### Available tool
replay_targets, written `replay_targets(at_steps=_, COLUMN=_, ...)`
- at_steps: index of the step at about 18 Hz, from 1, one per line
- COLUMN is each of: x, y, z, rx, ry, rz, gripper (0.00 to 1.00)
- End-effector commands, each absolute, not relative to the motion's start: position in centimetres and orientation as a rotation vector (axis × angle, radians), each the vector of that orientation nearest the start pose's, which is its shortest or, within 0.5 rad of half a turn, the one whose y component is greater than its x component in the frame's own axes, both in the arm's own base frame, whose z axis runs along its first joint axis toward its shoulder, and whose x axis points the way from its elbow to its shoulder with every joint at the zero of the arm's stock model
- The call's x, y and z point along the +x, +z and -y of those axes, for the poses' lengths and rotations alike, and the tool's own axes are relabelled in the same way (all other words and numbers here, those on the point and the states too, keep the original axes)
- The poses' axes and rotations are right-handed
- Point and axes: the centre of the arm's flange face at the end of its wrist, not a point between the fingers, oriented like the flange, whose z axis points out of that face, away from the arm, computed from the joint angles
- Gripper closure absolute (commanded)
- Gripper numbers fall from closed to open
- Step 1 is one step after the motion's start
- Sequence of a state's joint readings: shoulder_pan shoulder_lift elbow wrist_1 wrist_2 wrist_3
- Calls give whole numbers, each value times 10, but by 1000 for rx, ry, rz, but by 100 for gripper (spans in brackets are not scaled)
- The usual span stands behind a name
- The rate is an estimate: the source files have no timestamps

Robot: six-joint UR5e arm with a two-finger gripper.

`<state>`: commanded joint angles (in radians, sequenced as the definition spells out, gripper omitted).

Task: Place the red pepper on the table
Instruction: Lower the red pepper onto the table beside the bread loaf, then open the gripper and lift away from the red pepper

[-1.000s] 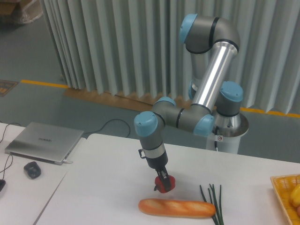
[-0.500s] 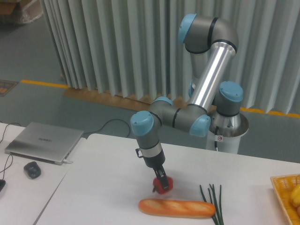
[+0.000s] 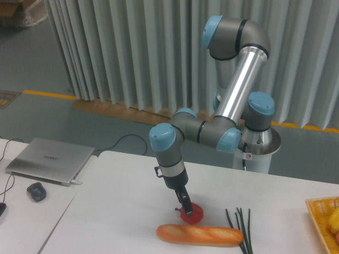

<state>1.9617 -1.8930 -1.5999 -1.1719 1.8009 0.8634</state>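
Camera view, taken from the near edge outward: a long baguette (image 3: 199,235) lies across the front of the table (image 3: 116,211), with a bundle of green chives (image 3: 241,227) just beside its right end. At the far right edge sits a wicker basket (image 3: 317,211) holding yellow produce (image 3: 333,219).

Directly behind the baguette, close to it though I cannot tell if they touch, the red pepper (image 3: 192,212) sits low at the tabletop and appears to rest on it. The gripper (image 3: 185,205) is at the pepper's upper left side, its fingers dark and narrow. Whether the jaws are clamped on the pepper or already parted cannot be made out at this size.

Handling assessment: the pepper looks small, light and glossy, so probably slippery; being roundish, it may roll once released. A hold across its widest part, not the short stem, seems soundest.

Further back, the arm (image 3: 238,90) rises from its grey base (image 3: 259,145). To the left, on a separate desk (image 3: 32,211), are a laptop (image 3: 50,159) and a mouse (image 3: 36,191). Pleated curtains (image 3: 132,47) close the background.
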Motion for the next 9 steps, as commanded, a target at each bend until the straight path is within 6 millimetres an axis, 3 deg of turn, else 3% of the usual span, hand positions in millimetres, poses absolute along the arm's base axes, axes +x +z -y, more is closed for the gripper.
replay_targets(at_steps=9, x=-201, y=375, z=-562, rx=-3145, ry=324, rz=-790, gripper=0)
